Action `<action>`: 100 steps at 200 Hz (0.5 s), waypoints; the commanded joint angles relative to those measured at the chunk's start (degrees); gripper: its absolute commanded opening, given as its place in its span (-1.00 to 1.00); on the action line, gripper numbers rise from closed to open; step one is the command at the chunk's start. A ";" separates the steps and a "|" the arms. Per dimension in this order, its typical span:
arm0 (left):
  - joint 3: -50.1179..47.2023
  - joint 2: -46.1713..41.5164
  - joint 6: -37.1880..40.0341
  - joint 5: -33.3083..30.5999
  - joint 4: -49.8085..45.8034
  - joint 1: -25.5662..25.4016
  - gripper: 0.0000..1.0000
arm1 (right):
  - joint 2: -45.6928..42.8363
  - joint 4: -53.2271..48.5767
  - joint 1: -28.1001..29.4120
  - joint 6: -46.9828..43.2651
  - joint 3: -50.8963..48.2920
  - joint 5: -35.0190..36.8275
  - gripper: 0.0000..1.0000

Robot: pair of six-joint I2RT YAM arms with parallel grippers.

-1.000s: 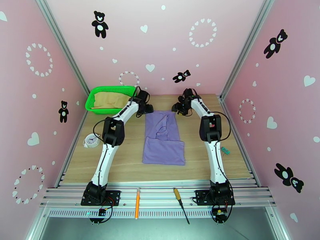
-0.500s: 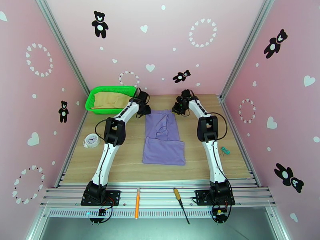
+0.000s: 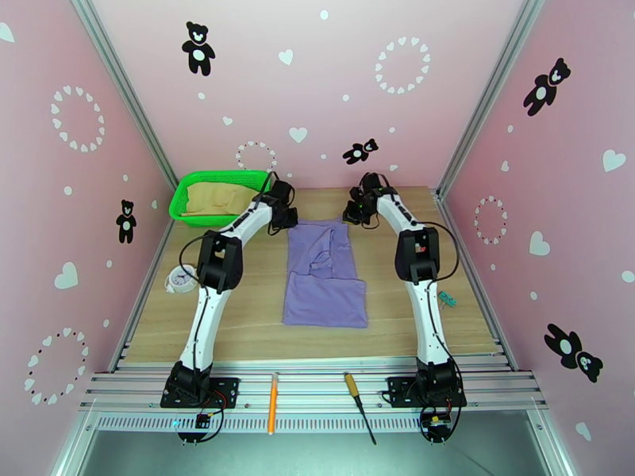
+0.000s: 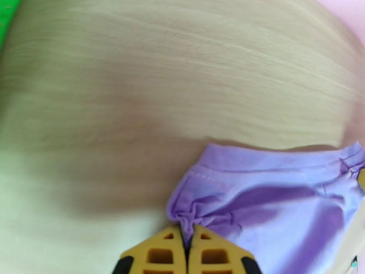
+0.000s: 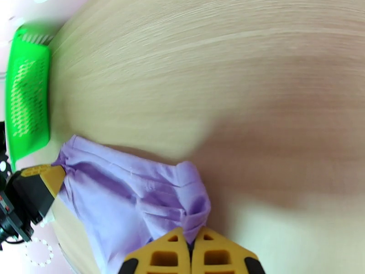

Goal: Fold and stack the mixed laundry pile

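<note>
Mid-frame the shirt (image 3: 324,271) lies flat, long axis running top-to-bottom, with left gripper (image 4: 186,231) and right gripper (image 5: 191,234) each clamped shut on a top corner, hem straight below toward frame bottom; tan garment (image 3: 214,198) sits in basket (image 3: 181,201) upper left.

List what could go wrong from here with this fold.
1. The left fingers and right fingers each pinch only a small bunched bit of the shirt at its far corners. One could slip free mid-fold, leaving it crooked.
2. The elbow of the left arm sits right by the clock. Pulling back may knock it.
3. The basket lies close to the left fingers and might get bumped.
</note>
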 commanded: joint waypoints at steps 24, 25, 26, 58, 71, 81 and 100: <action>-15.85 -15.68 2.84 0.59 10.83 -2.21 -1.00 | -17.99 9.26 0.51 -3.86 -18.49 -3.17 -1.00; -16.07 -16.02 2.88 0.61 11.04 -2.24 -1.00 | -18.28 9.42 0.51 -3.87 -18.88 -3.26 -1.00; -16.62 -16.32 2.90 0.62 11.28 -2.30 -1.00 | -18.52 9.71 0.55 -3.93 -19.25 -3.35 -1.00; -30.46 -25.57 3.23 -0.21 17.04 -4.94 -1.00 | -27.55 16.01 1.35 -4.90 -33.64 -5.78 -1.00; -36.19 -29.63 2.84 -0.87 19.31 -6.30 -1.00 | -31.74 18.58 1.78 -4.93 -40.14 -6.16 -1.00; -40.44 -32.54 2.28 -1.46 20.84 -7.26 -1.00 | -35.11 20.17 2.15 -4.89 -44.97 -6.19 -1.00; -47.40 -38.28 1.17 -2.69 22.91 -9.33 -1.00 | -41.58 22.59 3.20 -4.82 -53.90 -5.21 -1.00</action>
